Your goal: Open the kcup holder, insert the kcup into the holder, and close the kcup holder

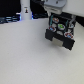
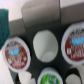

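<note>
The kcup holder (image 1: 61,34) is a black box at the exterior view's upper right, with its tray of round slots pulled out. My gripper (image 1: 55,11) hangs just above the tray and is blurred there. In the wrist view the tray (image 2: 56,56) fills the frame. It holds two dark red-topped pods (image 2: 16,52) and a white round slot or pod (image 2: 44,43) in the middle. The green-topped kcup (image 2: 50,79) shows at the frame edge. It sits in a slot. My fingers do not show clearly.
The holder stands on a white table (image 1: 25,60). A white bottle-like object (image 1: 24,11) and dark clutter stand at the back on the exterior view's left. The teal thing at the left edge in the wrist view is my gripper's finger.
</note>
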Motion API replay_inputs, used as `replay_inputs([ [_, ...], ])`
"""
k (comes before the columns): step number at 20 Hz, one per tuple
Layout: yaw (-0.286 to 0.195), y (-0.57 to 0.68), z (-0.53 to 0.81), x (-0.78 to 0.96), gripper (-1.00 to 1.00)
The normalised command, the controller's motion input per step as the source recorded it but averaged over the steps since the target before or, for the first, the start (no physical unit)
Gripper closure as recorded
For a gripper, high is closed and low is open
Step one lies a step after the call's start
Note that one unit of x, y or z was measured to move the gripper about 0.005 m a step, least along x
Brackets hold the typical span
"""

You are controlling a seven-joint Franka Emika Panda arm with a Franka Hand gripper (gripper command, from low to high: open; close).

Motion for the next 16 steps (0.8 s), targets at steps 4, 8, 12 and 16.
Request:
replay_inputs([
  [4,0.059,-0.12,-0.21,0.53,-1.00],
  [8,0.089,0.00,-0.33,0.40,-1.00],
  [12,0.151,0.17,-0.26,0.11,-1.00],
  [16,0.199,0.25,-0.15,0.00,-1.00],
])
